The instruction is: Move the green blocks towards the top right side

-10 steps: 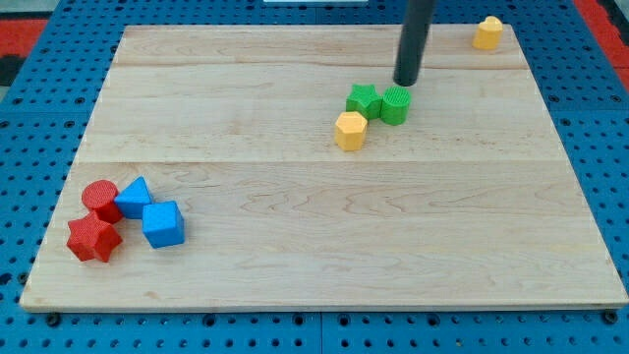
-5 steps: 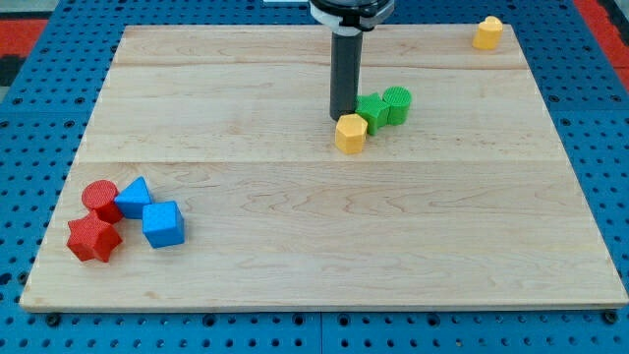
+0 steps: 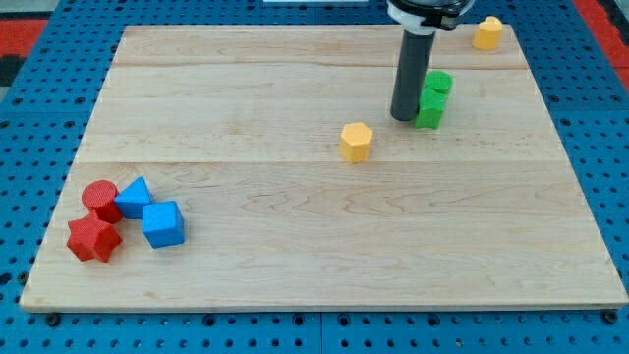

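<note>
1. My tip (image 3: 404,117) is the lower end of a straight dark rod; as a tool it has no jaws to stand wide or narrow and it holds nothing, it only pushes. It rests on the desk (image 3: 295,256) against the left side of the green pair, in the upper right part of the board.

2. The two green blocks touch each other. The green star-shaped block (image 3: 428,108) sits right beside my tip, partly hidden by the rod, and the green cylinder (image 3: 439,84) lies just above it toward the view's top right.

3. The pair is already well over to the right, but the top right corner is not yet reached, so I judge the push to be partway done.

4. To do this step well, the push should go up and to the right through the middle of the pair. The contact now is on the lower block's left side, so a push that is off-centre may turn the star-shaped block and let the cylinder roll away alone.

5. A yellow block (image 3: 487,32) stands near the top right corner, in the likely path; steer just below it or stop short.

6. Another yellow block (image 3: 356,141) lies apart, down and left of my tip.

7. Two red blocks (image 3: 95,222) and two blue blocks (image 3: 150,211) cluster at the bottom left, well apart.
</note>
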You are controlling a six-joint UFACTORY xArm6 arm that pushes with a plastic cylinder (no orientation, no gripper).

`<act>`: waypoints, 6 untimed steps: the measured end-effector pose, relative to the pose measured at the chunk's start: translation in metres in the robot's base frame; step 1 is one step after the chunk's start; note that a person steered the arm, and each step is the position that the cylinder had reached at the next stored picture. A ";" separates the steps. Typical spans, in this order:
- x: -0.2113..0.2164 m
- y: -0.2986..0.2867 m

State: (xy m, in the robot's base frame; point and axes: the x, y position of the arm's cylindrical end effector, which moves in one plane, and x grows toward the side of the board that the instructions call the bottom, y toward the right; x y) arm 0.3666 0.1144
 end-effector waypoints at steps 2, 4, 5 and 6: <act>-0.027 0.022; -0.030 0.054; -0.031 0.051; -0.032 0.044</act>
